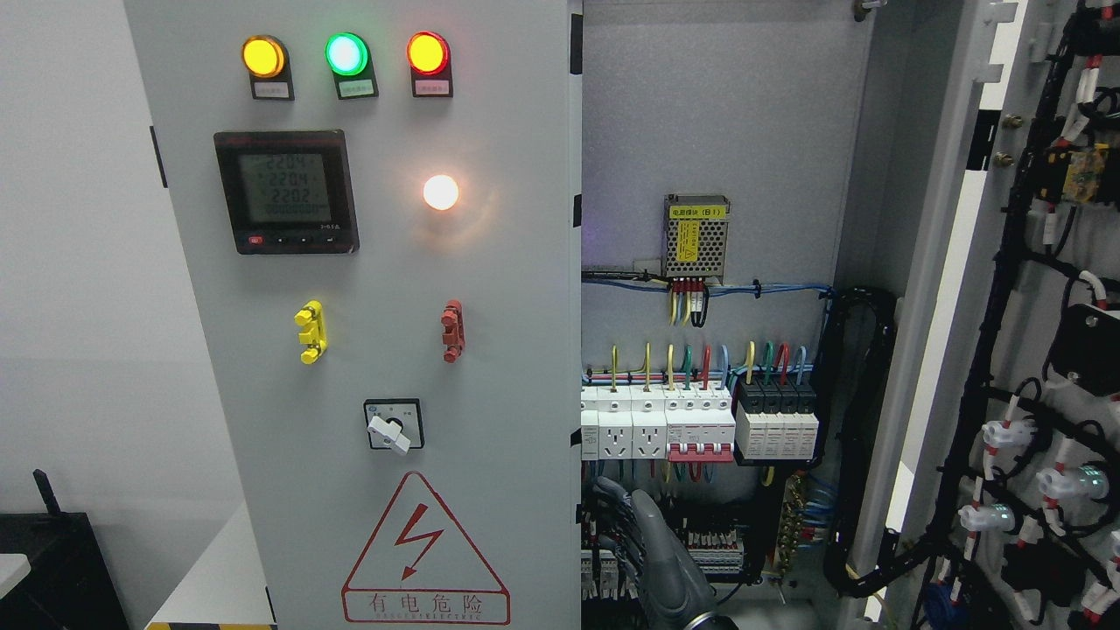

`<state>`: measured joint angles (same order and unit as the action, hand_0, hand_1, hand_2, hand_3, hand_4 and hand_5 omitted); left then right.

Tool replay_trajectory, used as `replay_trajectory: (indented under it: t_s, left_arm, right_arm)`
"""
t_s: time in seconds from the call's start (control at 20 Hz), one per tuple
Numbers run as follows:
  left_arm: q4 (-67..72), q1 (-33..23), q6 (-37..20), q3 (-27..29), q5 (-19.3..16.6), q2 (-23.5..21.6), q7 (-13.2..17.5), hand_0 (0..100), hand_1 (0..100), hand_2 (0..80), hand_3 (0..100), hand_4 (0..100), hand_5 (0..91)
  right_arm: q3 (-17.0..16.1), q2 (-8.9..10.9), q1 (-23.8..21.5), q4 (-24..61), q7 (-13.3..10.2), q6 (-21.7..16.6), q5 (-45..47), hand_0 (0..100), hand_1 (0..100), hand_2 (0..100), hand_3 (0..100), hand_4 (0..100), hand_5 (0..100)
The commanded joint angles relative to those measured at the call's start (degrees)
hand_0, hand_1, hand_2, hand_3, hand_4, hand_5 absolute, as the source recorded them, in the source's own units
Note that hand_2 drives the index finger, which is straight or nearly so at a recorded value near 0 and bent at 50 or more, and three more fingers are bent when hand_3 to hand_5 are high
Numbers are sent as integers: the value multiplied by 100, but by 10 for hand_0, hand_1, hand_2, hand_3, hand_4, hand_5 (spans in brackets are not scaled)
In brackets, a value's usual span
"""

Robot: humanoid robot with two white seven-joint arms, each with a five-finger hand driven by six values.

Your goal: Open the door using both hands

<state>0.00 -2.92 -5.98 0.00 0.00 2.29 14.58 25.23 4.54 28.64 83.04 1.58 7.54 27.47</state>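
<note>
The grey left door [385,350] of the electrical cabinet stands closed, with four lit lamps, a meter and a rotary switch on its face. The right door [1006,350] is swung wide open to the right, its wired inner side facing me. My right hand [612,525], dark grey, comes up from the bottom edge just right of the middle. It sits inside the cabinet opening, low down against the left door's free edge [581,490]. Its fingers [605,512] stretch toward that edge. My left hand does not show.
Inside the cabinet are a power supply [696,236], a row of breakers and sockets [700,424] and terminal blocks just behind the hand. Black cable bundles [862,420] hang along the hinge side. A dark box [52,569] stands at the lower left.
</note>
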Motion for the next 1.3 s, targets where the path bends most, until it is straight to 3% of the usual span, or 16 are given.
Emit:
replay_trajectory:
  t_s: [0.0, 0.25, 0.65, 0.8, 1.25]
  left_arm:
    - [18, 2, 0, -9, 79, 0, 1, 0, 0, 0, 0, 31, 0]
    - [18, 2, 0, -9, 79, 0, 1, 0, 0, 0, 0, 30, 0]
    - [18, -7, 0, -9, 88, 0, 1, 0, 0, 0, 0, 31, 0]
    - [18, 2, 0, -9, 79, 0, 1, 0, 0, 0, 0, 30, 0]
    - [18, -7, 0, -9, 79, 0, 1, 0, 0, 0, 0, 30, 0]
  right_arm:
    - [140, 38, 177, -368, 149, -16, 48, 106, 0, 0, 0, 0, 0]
    - [140, 152, 212, -403, 158, -16, 48, 107, 0, 0, 0, 0, 0]
    - [149, 179, 283, -298, 176, -34, 57, 107, 0, 0, 0, 0, 0]
    - [193, 179, 291, -271, 421, -25, 57, 107, 0, 0, 0, 0, 0]
    - [184, 293, 406, -297, 457, -25, 66, 107, 0, 0, 0, 0, 0]
